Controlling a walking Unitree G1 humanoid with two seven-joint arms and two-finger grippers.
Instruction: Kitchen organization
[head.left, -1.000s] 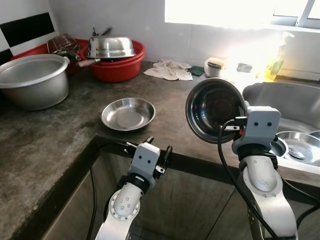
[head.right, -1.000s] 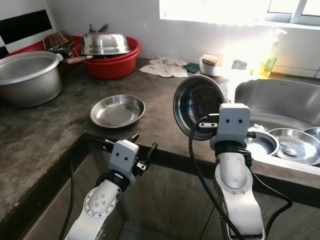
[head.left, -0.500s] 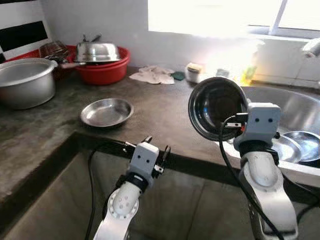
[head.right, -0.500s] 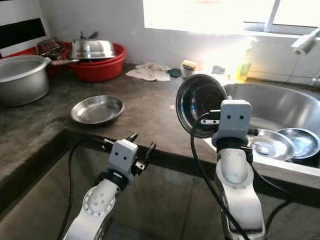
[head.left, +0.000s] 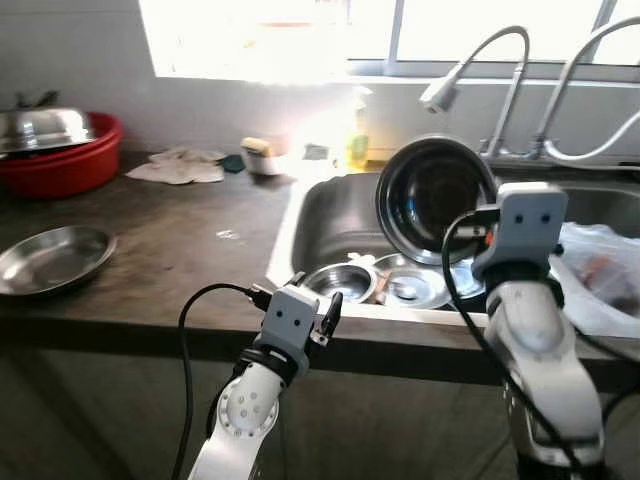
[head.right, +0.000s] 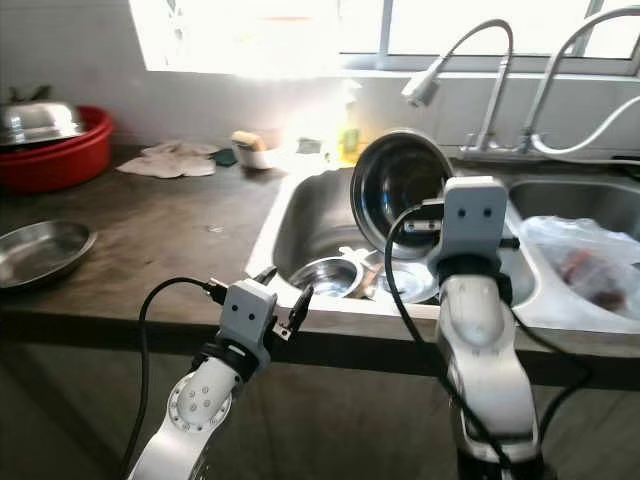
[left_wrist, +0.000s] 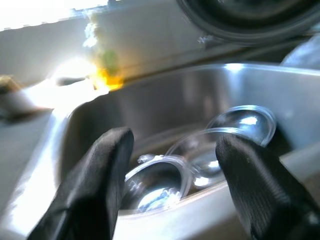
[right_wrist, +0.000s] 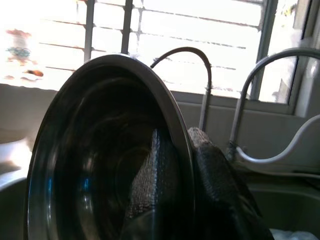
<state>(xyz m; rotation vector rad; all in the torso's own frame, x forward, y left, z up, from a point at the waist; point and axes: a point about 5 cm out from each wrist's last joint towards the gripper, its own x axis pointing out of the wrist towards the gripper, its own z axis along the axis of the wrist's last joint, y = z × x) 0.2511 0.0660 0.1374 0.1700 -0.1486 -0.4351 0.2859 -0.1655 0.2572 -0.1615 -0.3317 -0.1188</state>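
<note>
My right gripper (head.left: 478, 228) is shut on the rim of a steel bowl (head.left: 434, 205), held upright on edge above the sink (head.left: 320, 205); in the right wrist view one finger (right_wrist: 150, 185) lies inside the steel bowl (right_wrist: 100, 160) and the other behind its rim. Several steel bowls (head.left: 345, 281) lie in the sink's bottom. My left gripper (head.left: 313, 300) is open and empty, low in front of the counter's edge, facing the sink; its fingers (left_wrist: 95, 185) frame the bowls (left_wrist: 165, 175). A shallow steel plate (head.left: 45, 258) rests on the dark counter (head.left: 180, 240) at left.
Two curved taps (head.left: 480, 70) rise behind the sink. A plastic bag (head.left: 600, 270) lies in the right basin. A red basin with a steel bowl (head.left: 50, 145), a cloth (head.left: 180, 168), a sponge cup (head.left: 260, 155) and a soap bottle (head.left: 358, 140) stand along the back.
The camera has swung right: the sink and taps now sit in the middle, the pot and red basin have slid off left. My right gripper still holds the bowl upright.
</note>
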